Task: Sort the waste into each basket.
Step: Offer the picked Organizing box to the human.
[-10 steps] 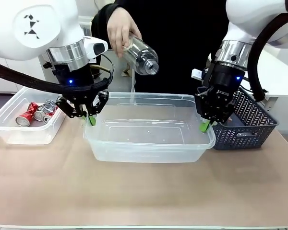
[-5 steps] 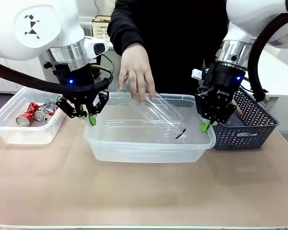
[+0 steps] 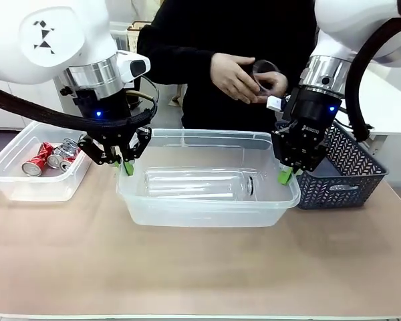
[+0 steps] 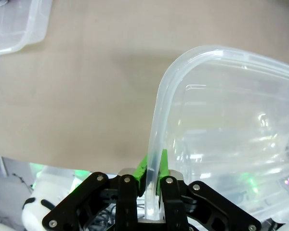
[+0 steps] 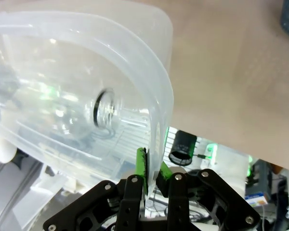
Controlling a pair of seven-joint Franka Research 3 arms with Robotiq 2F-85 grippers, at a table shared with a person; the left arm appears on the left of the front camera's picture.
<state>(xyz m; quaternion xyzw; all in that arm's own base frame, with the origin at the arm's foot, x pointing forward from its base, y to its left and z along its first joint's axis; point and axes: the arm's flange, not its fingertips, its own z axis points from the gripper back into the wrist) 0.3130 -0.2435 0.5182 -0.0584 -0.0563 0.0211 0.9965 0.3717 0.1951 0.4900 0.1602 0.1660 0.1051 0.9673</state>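
Left fingers [image 3: 128, 167] and right fingers [image 3: 284, 176] clamp the tub [image 3: 207, 202] rim, bottle [image 3: 194, 185] lying inside.

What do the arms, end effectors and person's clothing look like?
Left arm and right arm: white, silver wrist rings, black cables; left has a black geometric mark. Left end effector and right end effector: black, green pads. Person's sleeve: black.

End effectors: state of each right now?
Left end effector: closed on the middle tub, at its rim.
Right end effector: closed on the same tub's opposite rim.
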